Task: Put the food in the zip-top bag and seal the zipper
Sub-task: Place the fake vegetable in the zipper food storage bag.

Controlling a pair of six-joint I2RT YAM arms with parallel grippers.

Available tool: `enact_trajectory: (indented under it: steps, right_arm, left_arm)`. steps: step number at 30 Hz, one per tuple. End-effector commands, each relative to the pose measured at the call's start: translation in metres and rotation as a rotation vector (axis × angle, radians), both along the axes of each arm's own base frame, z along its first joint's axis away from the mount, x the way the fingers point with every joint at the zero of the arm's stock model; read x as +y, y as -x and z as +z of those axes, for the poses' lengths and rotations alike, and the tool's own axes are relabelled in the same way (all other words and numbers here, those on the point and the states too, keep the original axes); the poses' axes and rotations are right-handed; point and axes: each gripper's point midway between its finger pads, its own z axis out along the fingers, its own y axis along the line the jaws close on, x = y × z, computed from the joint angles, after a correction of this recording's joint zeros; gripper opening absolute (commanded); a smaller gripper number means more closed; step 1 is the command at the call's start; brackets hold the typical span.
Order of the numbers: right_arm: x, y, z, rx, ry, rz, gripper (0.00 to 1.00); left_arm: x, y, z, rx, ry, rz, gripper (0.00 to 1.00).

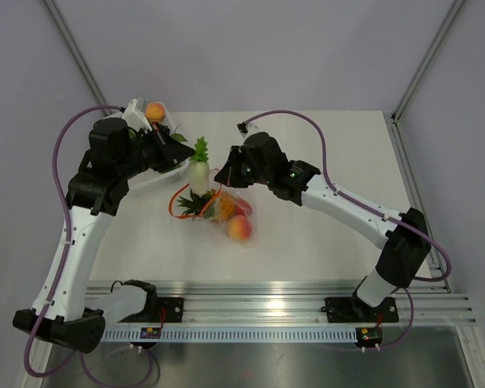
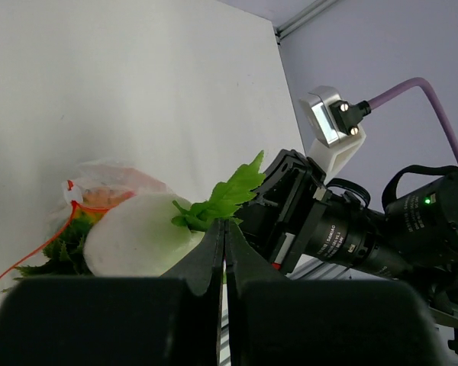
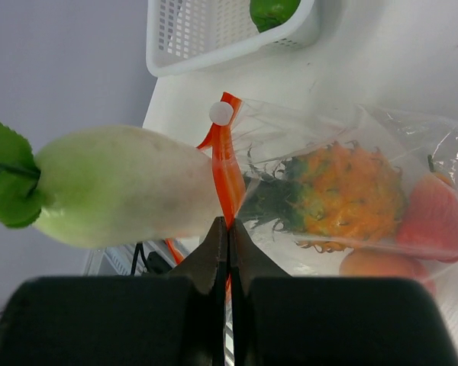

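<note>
Top view: left claw (image 1: 182, 160) closed, tips by the leafy end of a smooth white radish (image 1: 198, 176). A white lattice basket (image 1: 136, 107) sits behind its wrist. Right claw (image 1: 222, 184) closed, on the radish's other side. Bag (image 1: 226, 212), crinkly clear film, lies just beyond the right claw's tips on the matte white table (image 1: 323, 145). Inside it: spiky pineapple (image 1: 208, 207), round glossy peach (image 1: 240, 229), red fruit (image 1: 242, 208)

Left wrist: left claw (image 2: 225, 232) tips pressed flat together, nothing seen between them. Radish just past the tips, to their left. Its serrated green leaf (image 2: 229, 194) is right above them. Bag farther left, beyond the radish

Right wrist: right claw (image 3: 229, 229) tips pinched on the zipper (image 3: 225, 164), a thin flat red strip running straight ahead to a round white tab. Radish just left of the tips, beside the strip. Bag right of the tips: pineapple nearest, red fruit and peach farther right. Sealed or not: cannot tell. Basket ahead holds a green fruit (image 3: 273, 11)
</note>
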Motion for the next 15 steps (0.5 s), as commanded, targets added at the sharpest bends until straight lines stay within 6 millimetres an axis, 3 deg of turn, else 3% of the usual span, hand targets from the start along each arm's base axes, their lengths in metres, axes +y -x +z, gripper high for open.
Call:
enact_trajectory:
  steps: [1,6,15]
  right_arm:
    - [0.013,-0.004,0.025,-0.037,-0.097,0.009,0.00]
    - [0.015,-0.005,0.030,-0.042,-0.116,0.003,0.00]
    - [0.017,-0.001,0.058,-0.078,-0.263,0.025,0.00]
  left_arm:
    - [-0.005,0.011,0.038,-0.108,0.055,-0.039,0.00]
    - [-0.007,0.014,0.046,-0.123,0.064,-0.055,0.00]
    - [-0.020,0.018,0.024,-0.069,0.124,-0.104,0.00]
